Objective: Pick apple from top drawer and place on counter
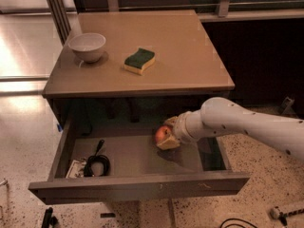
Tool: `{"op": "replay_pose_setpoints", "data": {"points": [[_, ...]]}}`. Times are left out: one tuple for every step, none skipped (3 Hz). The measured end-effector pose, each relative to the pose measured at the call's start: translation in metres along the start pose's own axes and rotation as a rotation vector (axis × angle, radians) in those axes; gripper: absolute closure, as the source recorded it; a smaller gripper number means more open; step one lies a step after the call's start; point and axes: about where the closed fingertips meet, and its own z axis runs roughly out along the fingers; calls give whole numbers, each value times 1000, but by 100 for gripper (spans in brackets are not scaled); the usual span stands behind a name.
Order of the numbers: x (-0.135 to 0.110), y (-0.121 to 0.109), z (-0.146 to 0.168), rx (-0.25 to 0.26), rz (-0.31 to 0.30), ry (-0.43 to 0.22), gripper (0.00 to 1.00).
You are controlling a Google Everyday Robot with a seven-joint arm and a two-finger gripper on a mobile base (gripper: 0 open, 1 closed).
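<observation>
On the counter point(190, 56) sit one bowl point(87, 46) and one sponge point(139, 61); hand point(167, 139) (inside the open top drawer point(142, 185)) grips one apple point(162, 134).

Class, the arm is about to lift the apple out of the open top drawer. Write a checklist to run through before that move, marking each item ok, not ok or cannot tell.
1. Top drawer stands open: ok.
2. Gripper is at the apple, inside the drawer towards its right side: ok.
3. Hold on the apple is secure: cannot tell.
4. Counter has a bare spot for the apple, right of the sponge and the white bowl: ok.
5. Black cable in the drawer's left part lies apart from the apple: ok.
</observation>
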Motion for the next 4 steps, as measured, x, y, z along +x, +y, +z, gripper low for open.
{"op": "replay_pose_setpoints", "data": {"points": [[-14,9,-8,-29,-15,-15,100],[-43,21,-26,-67,-7,-2,100],[-88,18,-57,-80,31,28,100],[-153,6,-103,-41,84,51,100]]}}
